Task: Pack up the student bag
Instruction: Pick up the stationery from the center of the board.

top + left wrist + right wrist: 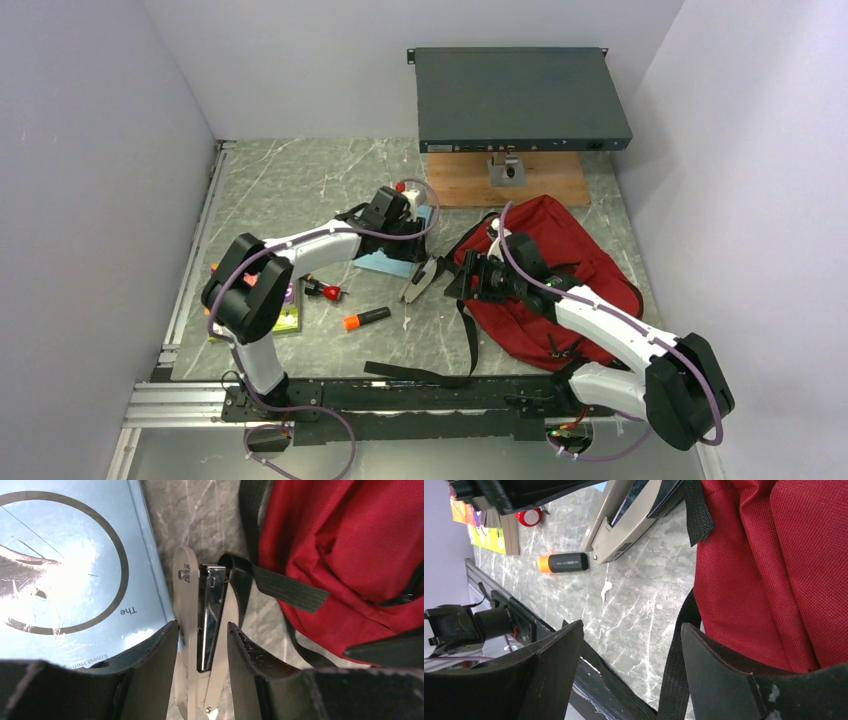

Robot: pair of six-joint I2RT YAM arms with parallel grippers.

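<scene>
At the far left of the table [300,180], half under the left elbow, a yellow and purple book [292,318]. Just to the right of it, a small red and black object, and nearer to the front edge an orange and black marker [366,319]. Further right, a light blue book [75,580] flat on the marble, and just beside its right edge a beige stapler [200,615], its two arms spread in a narrow V. Low over this stapler the left gripper [202,630], jaws half closed, one finger [150,655] on each side of it; gripping it or only standing close to it, cannot tell. Then a black strap [287,587] across the marble between stapler and bag. At the left edge of the bag, low over bare marble, the right gripper [631,627], jaws wide apart, holding nothing. Right of centre, the student bag [575,265], dark red, lying slumped on the table and partly under the right arm, with black straps trailing toward the near edge. Behind it, near the back wall, a wooden board [540,190] with a flat dark box [520,95] above it.
</scene>
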